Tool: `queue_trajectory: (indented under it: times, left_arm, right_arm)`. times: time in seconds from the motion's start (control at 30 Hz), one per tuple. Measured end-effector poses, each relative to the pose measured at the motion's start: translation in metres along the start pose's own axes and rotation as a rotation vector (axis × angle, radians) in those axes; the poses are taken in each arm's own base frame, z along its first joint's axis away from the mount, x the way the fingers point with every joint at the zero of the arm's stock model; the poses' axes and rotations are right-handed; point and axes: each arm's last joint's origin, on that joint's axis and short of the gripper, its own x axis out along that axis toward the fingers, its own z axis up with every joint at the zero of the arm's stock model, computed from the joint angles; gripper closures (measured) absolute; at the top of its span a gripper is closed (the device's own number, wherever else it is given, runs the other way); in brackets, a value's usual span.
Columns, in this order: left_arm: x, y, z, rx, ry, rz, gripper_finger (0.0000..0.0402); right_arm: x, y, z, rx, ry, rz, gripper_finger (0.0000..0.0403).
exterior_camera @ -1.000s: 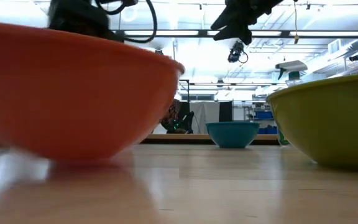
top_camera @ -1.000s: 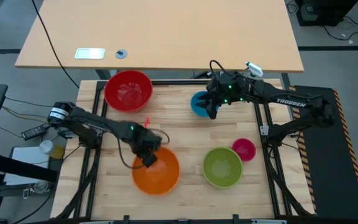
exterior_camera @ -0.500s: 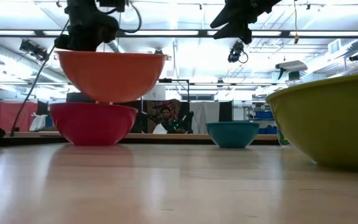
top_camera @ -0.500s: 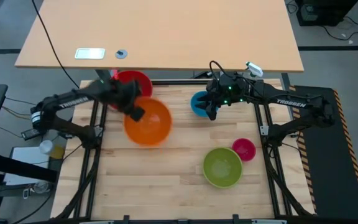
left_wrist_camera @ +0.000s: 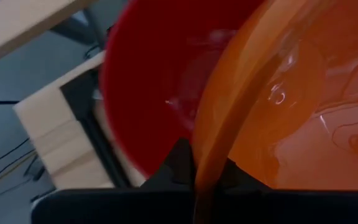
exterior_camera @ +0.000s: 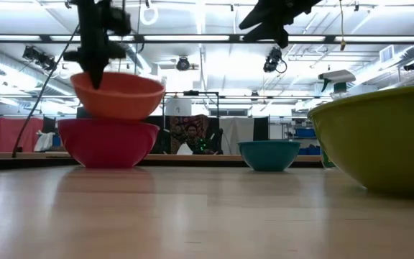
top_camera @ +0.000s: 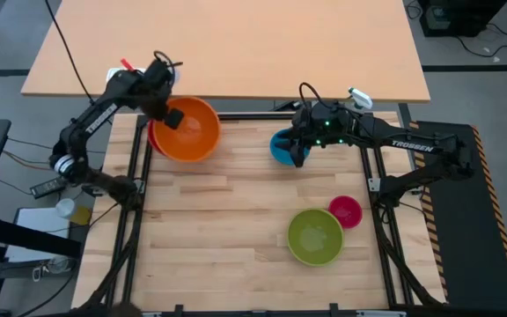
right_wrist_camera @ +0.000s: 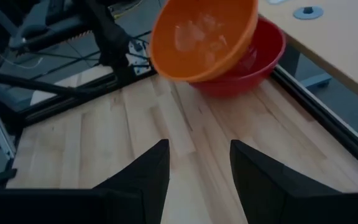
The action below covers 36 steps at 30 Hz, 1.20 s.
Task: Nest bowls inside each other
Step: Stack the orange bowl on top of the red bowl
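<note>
My left gripper (top_camera: 172, 117) is shut on the orange bowl (top_camera: 190, 130) at the table's far left. The orange bowl hangs tilted over the red bowl (exterior_camera: 108, 142) and hides most of it from above. Its underside dips inside the red rim (right_wrist_camera: 267, 43); whether the two touch I cannot tell. My right gripper (top_camera: 298, 155) stands open, with nothing between its fingers, above the blue bowl (top_camera: 280, 146) at the far middle. The lime green bowl (top_camera: 315, 236) and the small pink bowl (top_camera: 345, 211) sit on the table at the near right. My left gripper holds the orange bowl's rim (left_wrist_camera: 209, 163) on its far-left side, one finger inside the bowl and one outside. The fingers come steeply from above. The bowl hangs tilted from the hold, its bottom sunk within the red bowl's rim.
A light wooden tabletop (top_camera: 262, 44) lies beyond the far edge, with a white card (top_camera: 128, 76) on it. Black frame rails (top_camera: 135, 176) run along the table's sides. Bare wood (top_camera: 227, 220) lies in the middle and near left.
My left gripper has carried the orange bowl from the near middle of the table up and across to the far left, over the red bowl. Its wrist has turned on the way, and the bowl now hangs tilted with its bottom inside the red rim.
</note>
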Motion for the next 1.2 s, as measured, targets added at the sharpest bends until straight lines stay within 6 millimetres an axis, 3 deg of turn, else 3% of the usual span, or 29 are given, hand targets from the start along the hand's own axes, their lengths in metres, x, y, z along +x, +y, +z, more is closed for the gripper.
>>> queue_trajectory:
  times: [0.2,0.43,0.57,1.03,1.2]
  left_arm:
    - [0.026,0.027,0.017,0.011,0.033,0.021,0.0397]
    - [0.051,0.031,0.025,-0.022,0.141,0.026,0.0397]
    - [0.061,0.027,0.030,-0.043,0.163,0.116,0.0396]
    - [0.110,0.007,0.044,-0.007,0.307,0.105,0.0390]
    - [0.118,-0.002,0.048,-0.002,0.301,0.084,0.0354]
  right_arm:
    - [0.001,-0.001,-0.002,0.021,-0.001,-0.014,0.0227]
    - [0.003,-0.003,-0.004,0.059,-0.002,-0.049,0.0227]
    - [0.003,-0.003,-0.004,0.058,-0.007,-0.048,0.0227]
    - [0.003,-0.002,-0.002,0.048,-0.029,-0.040,0.0227]
    - [0.003,-0.002,-0.002,0.035,-0.029,-0.040,0.0227]
